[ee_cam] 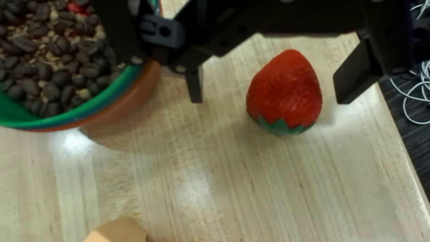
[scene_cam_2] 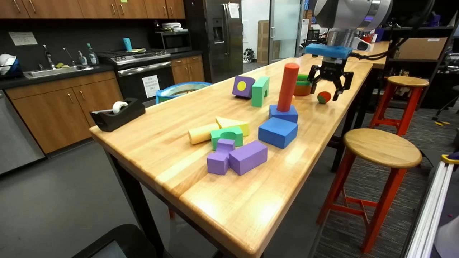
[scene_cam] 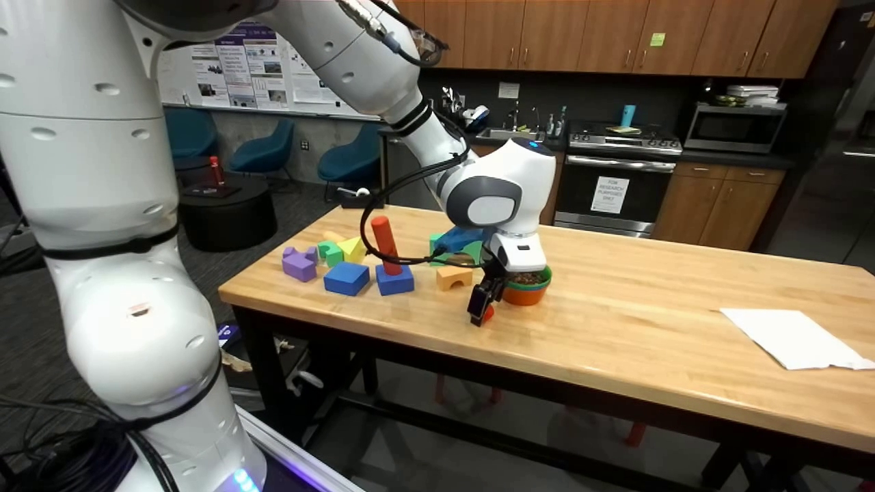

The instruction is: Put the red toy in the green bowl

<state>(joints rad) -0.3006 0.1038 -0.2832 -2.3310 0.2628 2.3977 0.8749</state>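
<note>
Just beside the green bowl [ee_cam: 10, 111], the pincer [scene_cam_2: 324, 95] hangs spread astride the strawberry-shaped red toy [ee_cam: 285, 92].

Toy [ee_cam: 284, 90] on table [ee_cam: 235, 188] near bowl [ee_cam: 90, 107] of beans [ee_cam: 60, 70]

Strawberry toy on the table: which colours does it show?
The strawberry toy is red with green leaves, clearest in the wrist view.

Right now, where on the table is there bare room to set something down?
Bare wood lies between the green bowl and the white paper, and between the tape dispenser and the yellow cylinder. Crowded: among the blocks, and where the fingers flank the strawberry near the green bowl.
</note>
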